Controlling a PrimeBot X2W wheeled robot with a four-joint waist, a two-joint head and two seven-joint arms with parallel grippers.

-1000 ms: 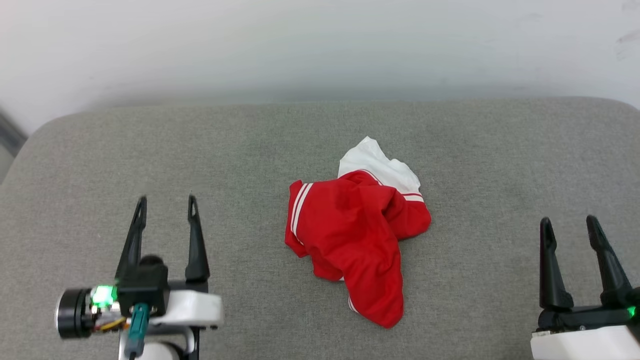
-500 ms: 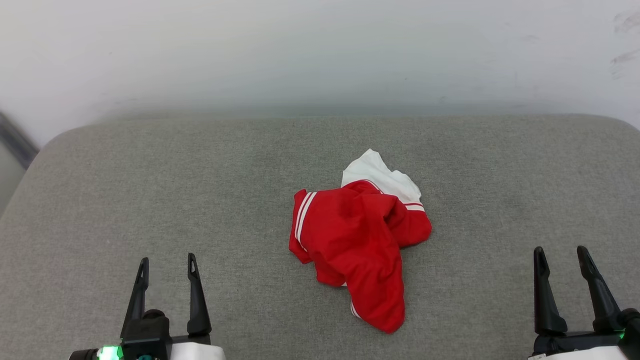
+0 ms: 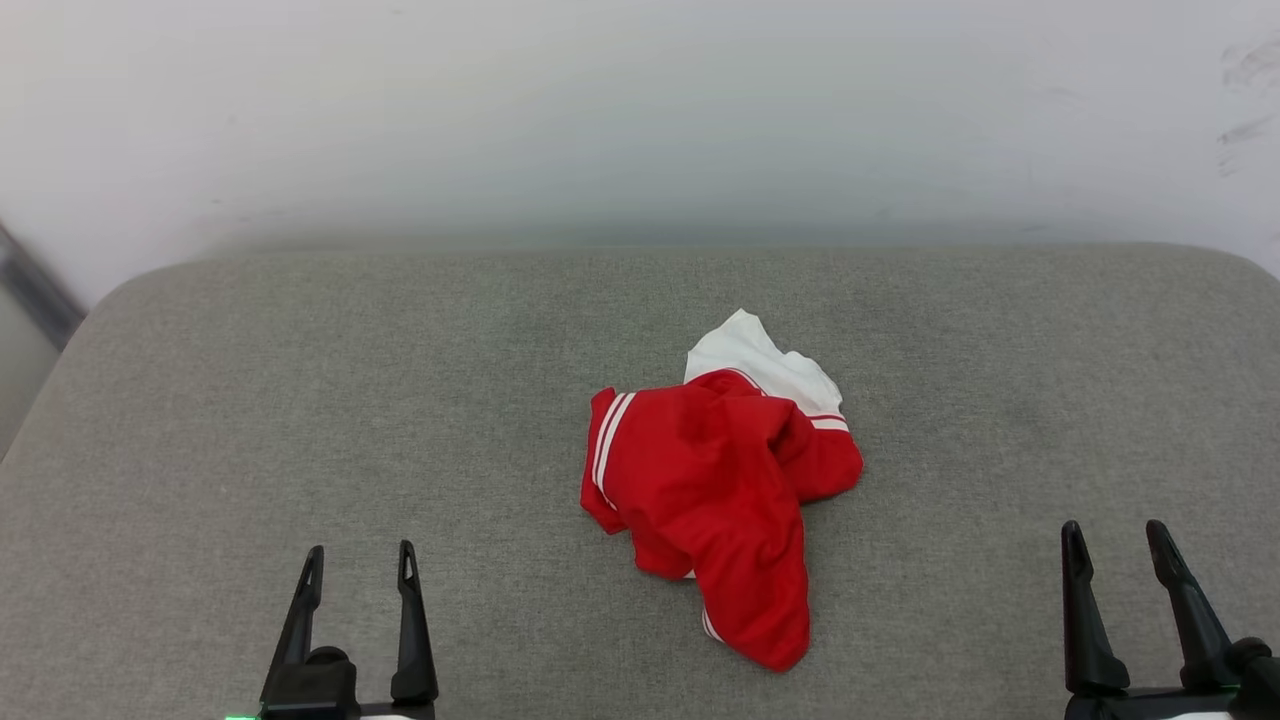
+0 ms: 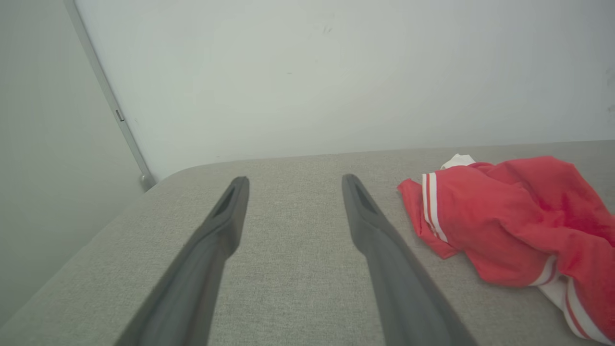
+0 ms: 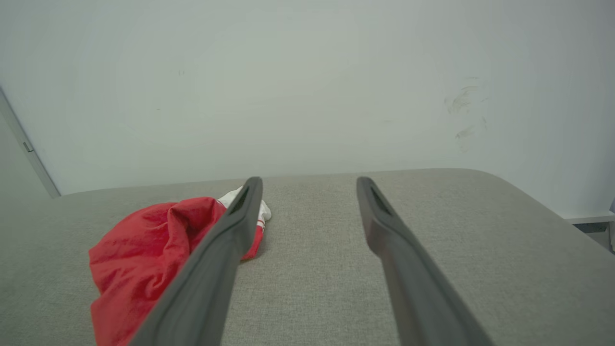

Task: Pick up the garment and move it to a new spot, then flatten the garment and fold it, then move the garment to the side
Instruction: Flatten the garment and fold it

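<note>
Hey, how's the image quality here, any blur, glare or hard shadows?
Head view: soft even light, garment sharp, faint shadow under it, no glare. Left wrist view: left gripper blurs toward the lens. Right wrist view: right gripper likewise.

The shirt (image 3: 710,500) lies on the cushion (image 3: 300,400), right of centre; the left gripper (image 3: 361,548) and right gripper (image 3: 1114,525) flank it nearer the front, with the wall (image 3: 640,120) behind.

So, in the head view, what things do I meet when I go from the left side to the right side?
left hand → garment → right hand
</note>
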